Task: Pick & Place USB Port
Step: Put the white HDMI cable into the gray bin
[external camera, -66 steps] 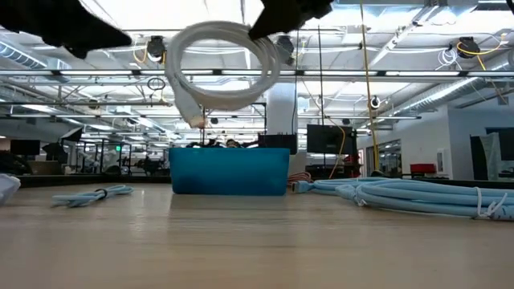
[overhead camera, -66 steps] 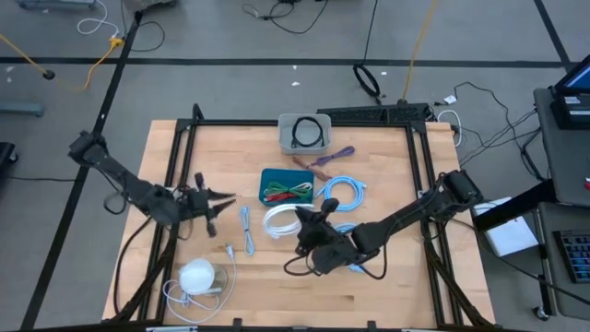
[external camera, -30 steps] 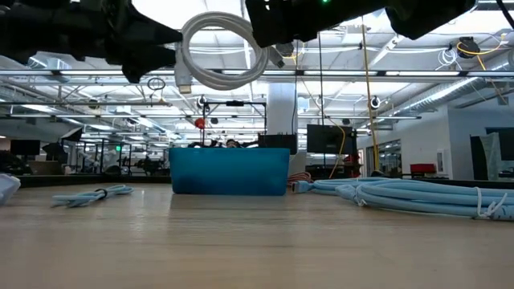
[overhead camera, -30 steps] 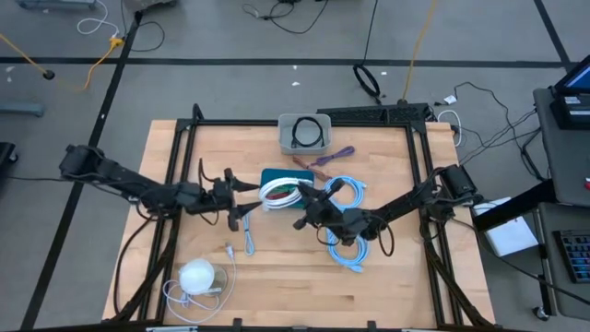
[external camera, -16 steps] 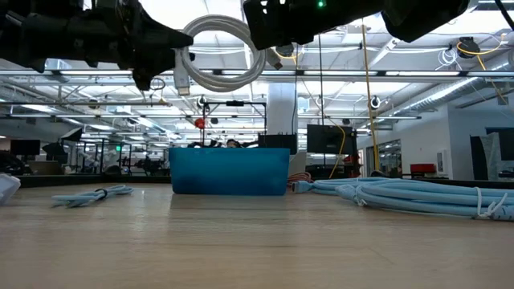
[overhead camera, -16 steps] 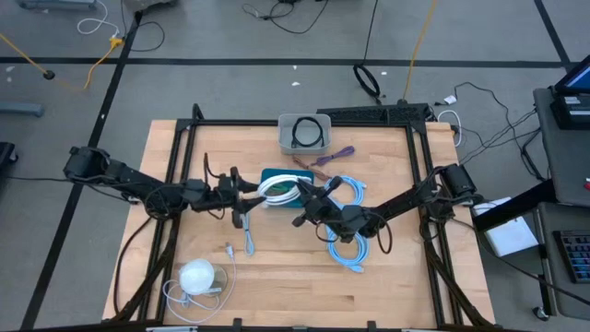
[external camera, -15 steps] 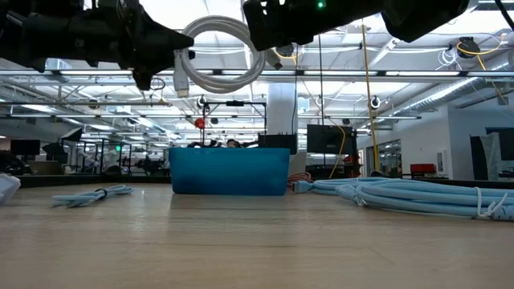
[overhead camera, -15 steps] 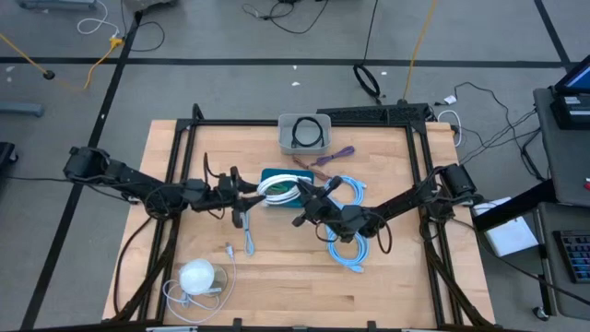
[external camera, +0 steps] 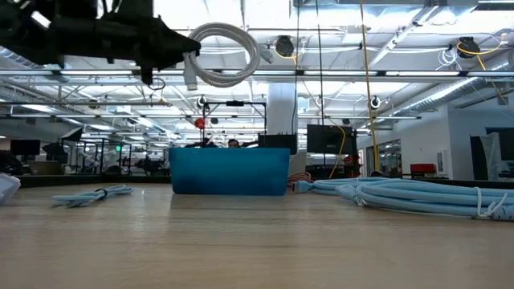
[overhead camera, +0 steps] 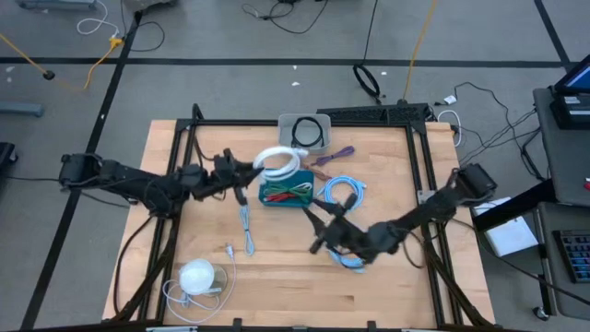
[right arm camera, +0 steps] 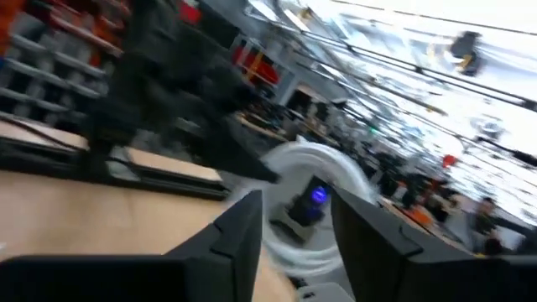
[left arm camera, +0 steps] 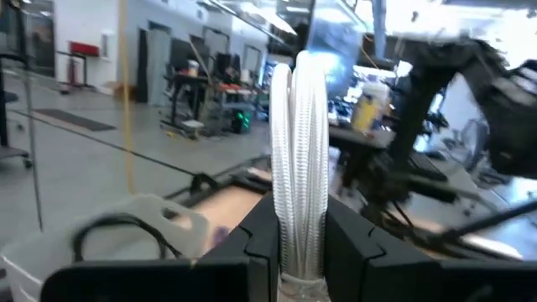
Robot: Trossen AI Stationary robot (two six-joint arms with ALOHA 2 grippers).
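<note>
The left tool (overhead camera: 241,174) has the white coiled cable (overhead camera: 277,162) clamped between its fingers (left arm camera: 256,239). In the left wrist view the coil stands edge-on, pinched in the gap w/ no slack either side, so it's held firm. In the low view the loop (external camera: 229,54) hangs clear above the table (overhead camera: 277,286), off the tip of the left tool (external camera: 173,44), touching nothing else.

The right tool (overhead camera: 318,231) has nothing in it: its fingers (right arm camera: 239,226) stand apart w/ only air between, and the coil (right arm camera: 315,180) shows beyond them, well ahead of that tool. In the high view the right tool sits high over the table, by the light-blue cable (overhead camera: 343,195), well apart from the white coil.

What the next move turns on, as I read it: the coil is carried out front of the left tool, its loop plane roughly in line w/ the arm's reach. The grey bin (overhead camera: 304,131) (black cable already in it) lies just past the coil, further along that reach and slightly off to one side. The teal tray (overhead camera: 277,201) w/ red and green wires is just beneath and beside the coil. The left arm is the nearer by far; the right arm is out of it.
</note>
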